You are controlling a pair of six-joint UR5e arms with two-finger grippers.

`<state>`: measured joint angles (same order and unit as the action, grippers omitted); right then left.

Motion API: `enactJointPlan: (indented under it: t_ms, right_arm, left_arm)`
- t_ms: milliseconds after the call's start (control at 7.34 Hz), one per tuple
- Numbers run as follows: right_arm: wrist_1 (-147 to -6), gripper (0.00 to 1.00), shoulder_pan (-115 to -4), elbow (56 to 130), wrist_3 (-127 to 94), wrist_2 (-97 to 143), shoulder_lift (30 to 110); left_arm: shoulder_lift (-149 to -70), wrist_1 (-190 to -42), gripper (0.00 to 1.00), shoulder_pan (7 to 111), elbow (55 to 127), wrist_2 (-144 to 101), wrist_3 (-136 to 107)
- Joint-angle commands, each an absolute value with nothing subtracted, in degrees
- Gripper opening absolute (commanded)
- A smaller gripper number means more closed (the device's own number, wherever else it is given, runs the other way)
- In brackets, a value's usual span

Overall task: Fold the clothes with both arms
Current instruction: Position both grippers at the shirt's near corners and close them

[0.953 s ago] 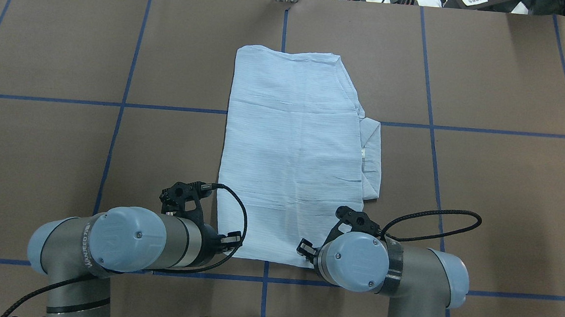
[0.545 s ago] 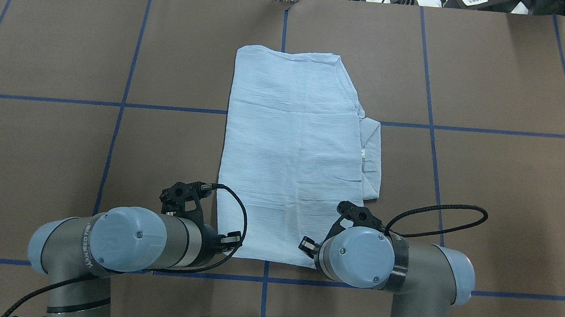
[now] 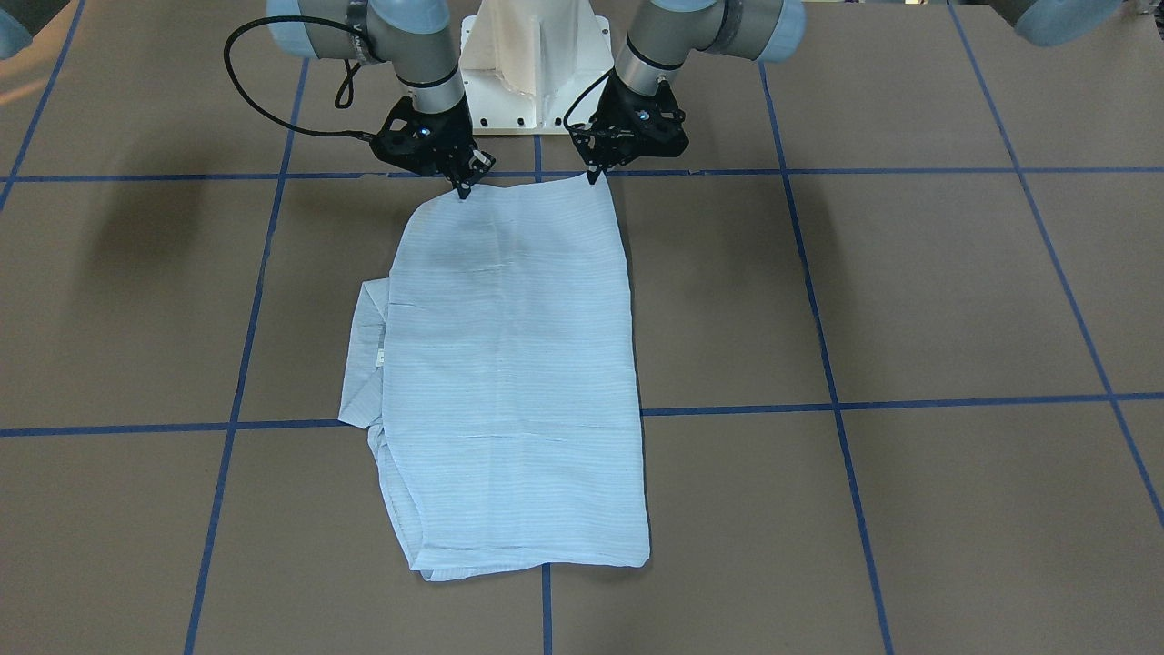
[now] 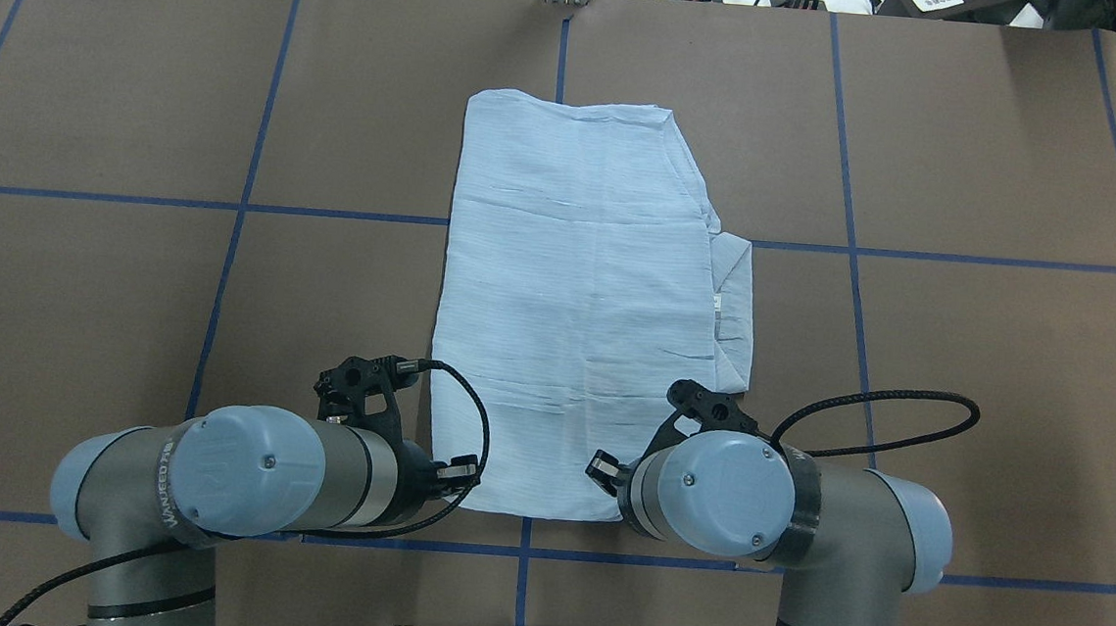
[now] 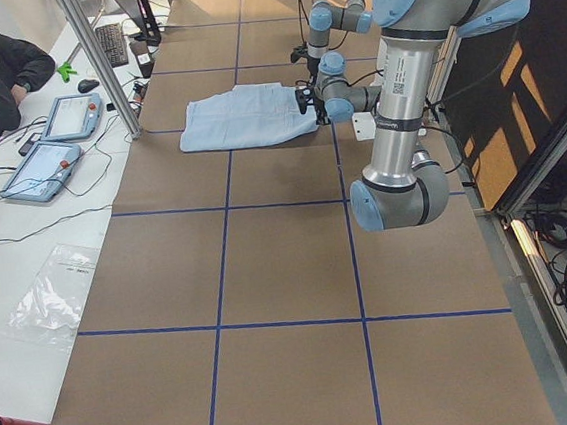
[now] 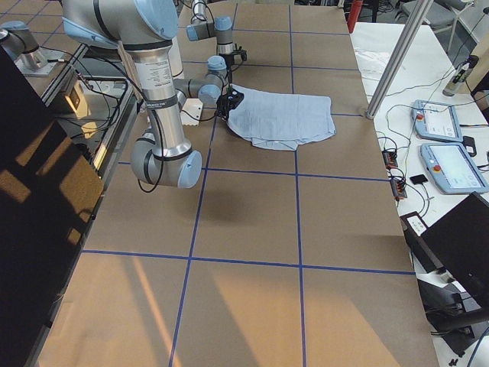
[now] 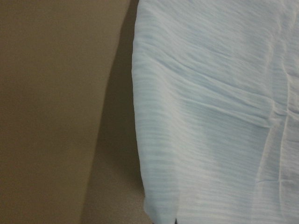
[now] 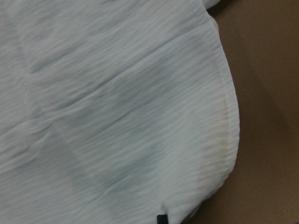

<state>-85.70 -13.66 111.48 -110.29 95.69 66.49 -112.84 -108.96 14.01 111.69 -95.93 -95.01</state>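
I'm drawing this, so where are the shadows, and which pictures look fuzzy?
Front-facing view: soft grey shadows on the table and on the shirt at its robot end. Left wrist view: fuzzy close-up, dark shadow strip beside the shirt. Right wrist view: also fuzzy. Exterior right view: orange light patches on a black panel.

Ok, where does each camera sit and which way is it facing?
Front-facing: across the table, facing pedestal; left gripper, right gripper pinch shirt corners.
Overhead: above, behind, looking down; left arm, right arm.
Exterior left: table's end, looking along; arms distant.
Exterior right: opposite end; same.
Left wrist: over shirt's edge.
Right wrist: likewise.
All share the shirt.
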Motion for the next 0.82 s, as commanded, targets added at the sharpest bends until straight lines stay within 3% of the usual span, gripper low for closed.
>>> enactJointPlan:
  t_ms: [0, 681]
  right_arm:
    - [-85.43, 0.00, -14.15, 115.38, -110.13, 97.46, 67.67]
    - [-85.69, 0.00, -14.33, 127.86, -108.98, 112.38, 70.31]
  left_arm:
    - [-111.89, -108.72, 0.00, 14.24, 115.56, -96.24, -95.10]
    - [-112.41, -95.81, 0.00, 11.70, 129.25, -104.59, -96.23]
